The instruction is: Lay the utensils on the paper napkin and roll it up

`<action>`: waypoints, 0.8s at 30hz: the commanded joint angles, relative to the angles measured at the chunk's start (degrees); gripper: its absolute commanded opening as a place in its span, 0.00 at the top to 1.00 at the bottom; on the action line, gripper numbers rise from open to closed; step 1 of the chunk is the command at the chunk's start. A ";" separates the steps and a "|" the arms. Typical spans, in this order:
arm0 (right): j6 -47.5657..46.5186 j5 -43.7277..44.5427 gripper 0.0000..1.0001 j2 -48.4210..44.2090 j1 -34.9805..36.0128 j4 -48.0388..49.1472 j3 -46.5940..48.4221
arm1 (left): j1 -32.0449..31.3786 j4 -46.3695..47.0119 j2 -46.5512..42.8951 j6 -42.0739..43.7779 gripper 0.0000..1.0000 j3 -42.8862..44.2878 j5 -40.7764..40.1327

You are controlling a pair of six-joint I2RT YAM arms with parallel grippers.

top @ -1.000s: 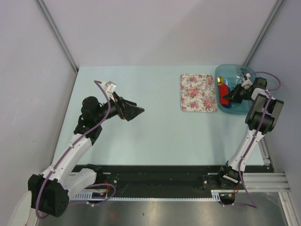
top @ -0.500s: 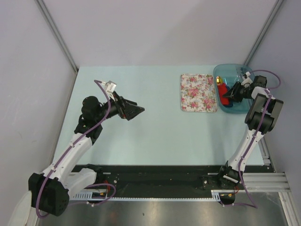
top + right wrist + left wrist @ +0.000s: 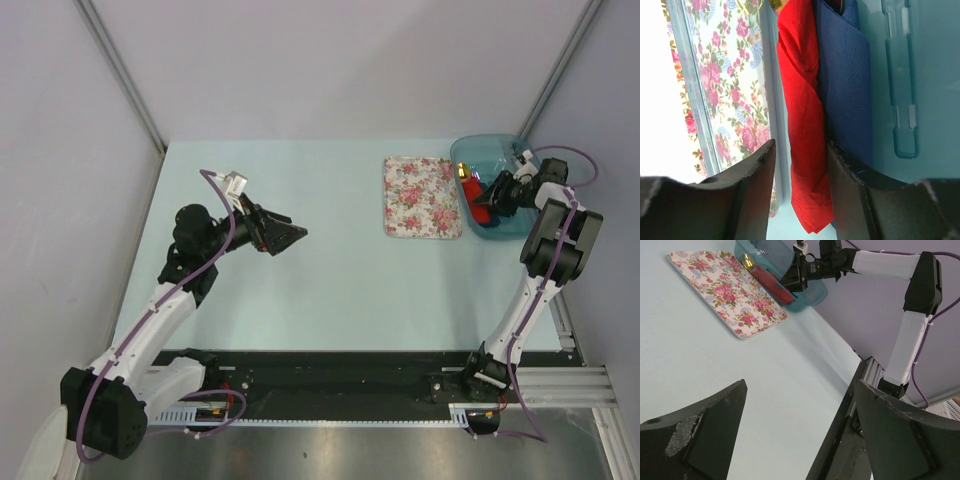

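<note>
The red paper napkin (image 3: 802, 100) lies folded inside the teal bin (image 3: 500, 152) at the table's far right, beside a dark blue napkin (image 3: 842, 75). My right gripper (image 3: 801, 145) reaches into the bin with its jaws open on either side of the red napkin. The right finger is against the napkin and the left finger stands clear of it. A gold spoon head (image 3: 463, 172) of the utensils shows at the bin's left end; the rest of the utensils are hidden. My left gripper (image 3: 287, 234) hangs open and empty over the table's left middle.
A white floral-print square (image 3: 421, 196) lies flat on the table just left of the bin. Grey walls close the table on both sides. A black rail (image 3: 330, 365) runs along the near edge.
My right gripper's jaws have opened around the red napkin. The teal bin has shifted slightly left. The left arm has not moved.
</note>
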 commanded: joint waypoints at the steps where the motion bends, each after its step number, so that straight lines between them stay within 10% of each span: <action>1: -1.65 1.55 0.50 -4.17 0.41 0.95 0.78 | 0.30 2.26 -0.02 -0.65 0.07 -0.09 1.00; 12: -2.26 3.04 0.43 -6.54 1.46 1.75 0.08 | 0.30 1.91 -0.11 -0.39 0.07 -0.17 1.00; 24: -3.84 2.08 0.04 -14.88 1.99 1.23 1.04 | 2.05 -4.15 0.16 1.81 0.00 2.46 0.91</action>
